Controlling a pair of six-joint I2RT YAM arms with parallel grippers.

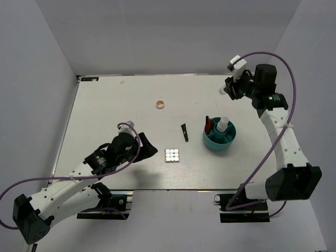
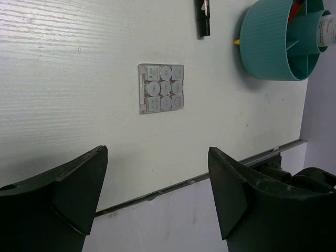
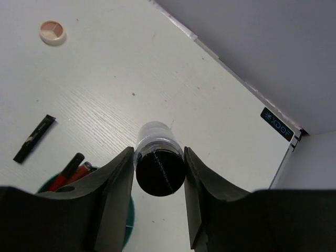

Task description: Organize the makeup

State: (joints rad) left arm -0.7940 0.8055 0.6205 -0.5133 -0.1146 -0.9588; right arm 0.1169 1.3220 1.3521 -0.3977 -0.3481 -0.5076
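From above, the left claw [image 1: 149, 148] hangs spread over the white table [image 1: 105, 105], with the square palette [image 1: 171, 155] just to its right and apart from it. The right claw [image 1: 229, 88] is raised near the far right corner, by grey walls [image 1: 52, 42]. At the left wrist, the palette, nine pale pans, lies ahead of the gap between the fingers [image 2: 79, 184], black tube [image 2: 202, 18] and teal tub [image 2: 265, 47] beyond. At the right wrist, the claw pinches a vial [image 3: 159, 163], clear body, dark end, above the table.
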